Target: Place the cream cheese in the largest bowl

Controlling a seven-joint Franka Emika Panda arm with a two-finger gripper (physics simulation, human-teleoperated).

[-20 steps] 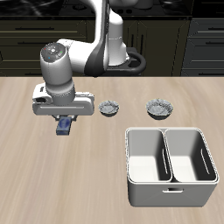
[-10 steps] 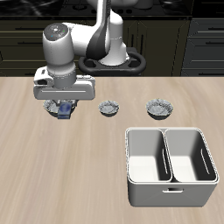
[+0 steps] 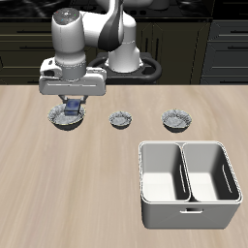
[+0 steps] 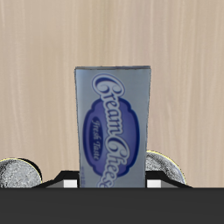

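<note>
The cream cheese (image 3: 72,105), a small silvery-grey box with a dark blue label, hangs upright just above the largest bowl (image 3: 58,118), a grey-speckled bowl with a dark crinkled rim. My gripper (image 3: 72,98) is shut on the box from above. The box's "Cream Cheese" label (image 4: 112,127) fills the middle of the wrist view, between my fingers (image 4: 61,181). Speckled bowl edges (image 4: 17,173) show on both sides of it. I cannot tell whether the box's lower end touches the bowl.
Two smaller speckled bowls (image 3: 120,119) (image 3: 176,119) stand in a row beside the largest one. A white two-compartment bin (image 3: 189,184) sits nearer the table's front edge. A dark round object (image 3: 145,70) lies by the robot's base.
My gripper has lifted the cream cheese and carried it toward the back of the table. It went from in front of the largest bowl to just over it.
</note>
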